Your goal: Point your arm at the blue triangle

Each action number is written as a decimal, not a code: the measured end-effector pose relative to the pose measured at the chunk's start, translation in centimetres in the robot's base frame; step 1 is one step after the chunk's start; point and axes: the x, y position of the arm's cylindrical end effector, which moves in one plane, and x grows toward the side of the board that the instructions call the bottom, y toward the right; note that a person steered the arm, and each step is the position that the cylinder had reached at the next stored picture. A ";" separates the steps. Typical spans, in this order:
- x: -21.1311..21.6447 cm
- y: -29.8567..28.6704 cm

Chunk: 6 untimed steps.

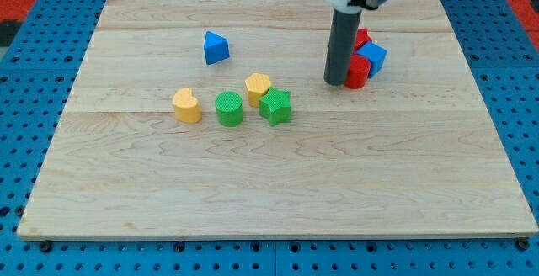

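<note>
The blue triangle (216, 47) lies on the wooden board at the upper left of centre. My tip (335, 82) is at the end of the dark rod at the view's upper right, far to the right of the blue triangle. The tip stands just left of a red block (357, 71) and touches or nearly touches it. A blue block (372, 57) and another red block (363, 38) sit right behind that one.
A yellow heart-shaped block (187, 105), a green round block (229, 108), a yellow block (258, 87) and a green star block (275, 106) form a row below the blue triangle. The wooden board (269, 192) lies on a blue perforated table.
</note>
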 end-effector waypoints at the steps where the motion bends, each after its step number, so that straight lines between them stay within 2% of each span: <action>1: -0.9 -0.3; 2: 2.3 -3.0; 3: -0.4 -11.1; 5: -1.7 -25.3; 6: -5.1 -28.8</action>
